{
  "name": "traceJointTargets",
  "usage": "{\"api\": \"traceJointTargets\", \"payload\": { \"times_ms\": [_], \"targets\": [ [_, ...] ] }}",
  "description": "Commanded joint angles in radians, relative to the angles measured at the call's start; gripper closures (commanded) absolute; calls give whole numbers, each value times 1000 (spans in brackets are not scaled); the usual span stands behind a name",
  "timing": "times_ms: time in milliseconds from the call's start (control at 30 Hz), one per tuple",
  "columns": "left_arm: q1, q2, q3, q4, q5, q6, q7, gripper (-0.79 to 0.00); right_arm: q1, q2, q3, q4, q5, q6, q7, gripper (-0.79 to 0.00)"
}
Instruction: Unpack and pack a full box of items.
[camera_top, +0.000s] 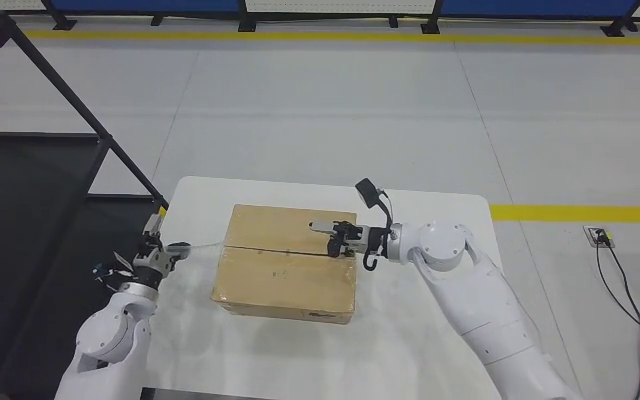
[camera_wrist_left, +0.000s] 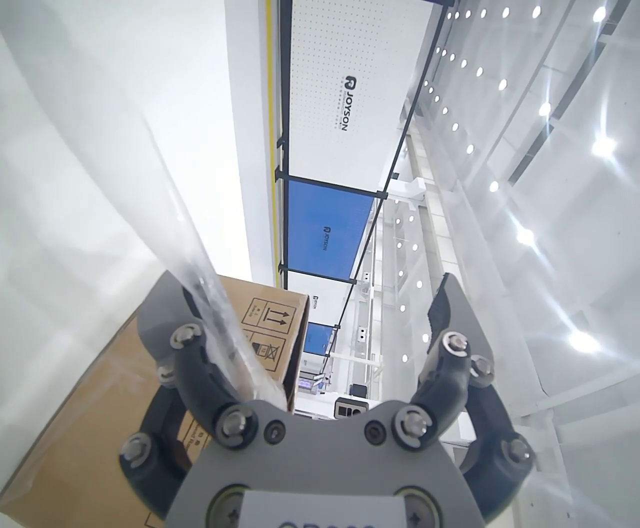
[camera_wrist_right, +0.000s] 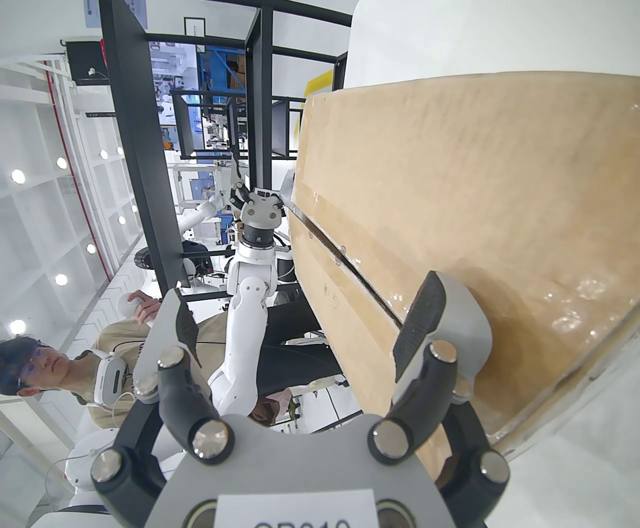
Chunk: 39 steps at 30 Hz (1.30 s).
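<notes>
Tape (camera_top: 195, 245) is what the next move turns on. A clear strip runs taut from the left end of the box (camera_top: 290, 275) out to my left gripper (camera_top: 158, 250), in line with the seam (camera_top: 280, 250) between the two top flaps. The box sits closed in the middle of the table (camera_top: 420, 330), its seam running from my left arm's side to my right.

From the left wrist, the jaws stand wide apart. The strip lies along one finger (camera_wrist_left: 165, 320), clinging to it rather than pinched, and I judge it stuck there by its own glue.

My right gripper (camera_top: 335, 238) hovers over the box top toward the right end of the seam, jaws spread and holding nothing. One finger (camera_wrist_right: 440, 320) sits right at the slit; I cannot tell whether it touches the cardboard.

The right arm is therefore nearer the flaps, and the left is off the box's edge. I would shed the strip leftward along the seam's line, then work the right finger into the slit.
</notes>
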Motion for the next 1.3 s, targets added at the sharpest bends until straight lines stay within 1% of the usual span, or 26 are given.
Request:
{"api": "traceJointTargets", "payload": {
  "times_ms": [0,200,300,600,967,1267],
  "targets": [
    [16,0,-5,-31,6,-10,5,-785,0,0,0,3,2,-2,0,-785],
    [71,2,-24,-141,45,-41,32,-785,0,2,-2,9,10,-8,-1,-785],
    [92,2,-34,-186,51,-41,38,-785,0,3,-2,13,13,-13,-1,-785],
    [105,4,-50,-278,104,-30,67,-785,-5,6,2,18,24,-29,-10,-785],
    [180,-1,-15,-450,279,-39,165,-785,-30,15,18,-11,22,-38,-26,-785],
    [209,-9,54,-553,465,-11,258,-785,-36,18,14,-13,17,-26,-45,-785]
  ]
}}
